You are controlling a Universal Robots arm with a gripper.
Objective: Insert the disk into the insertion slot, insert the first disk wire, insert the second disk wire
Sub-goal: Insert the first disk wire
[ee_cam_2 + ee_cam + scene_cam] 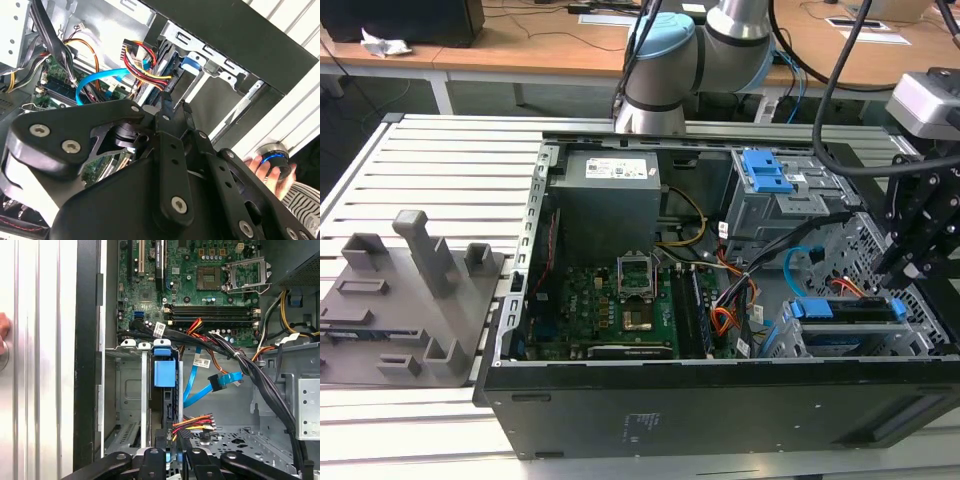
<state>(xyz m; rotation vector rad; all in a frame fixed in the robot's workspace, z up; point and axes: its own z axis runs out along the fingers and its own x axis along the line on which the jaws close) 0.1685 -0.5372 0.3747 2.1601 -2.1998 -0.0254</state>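
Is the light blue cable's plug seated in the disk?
No. In the first wrist view the second disk wire ends in a plug hanging loose, apart from the disk.

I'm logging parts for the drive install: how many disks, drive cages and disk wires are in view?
Disks: 1, the disk
Drive cages: 2, the low cage and the tall cage with a blue latch
Disk wires: 2, the orange-red-black bundle and the light blue cable
Total: 5
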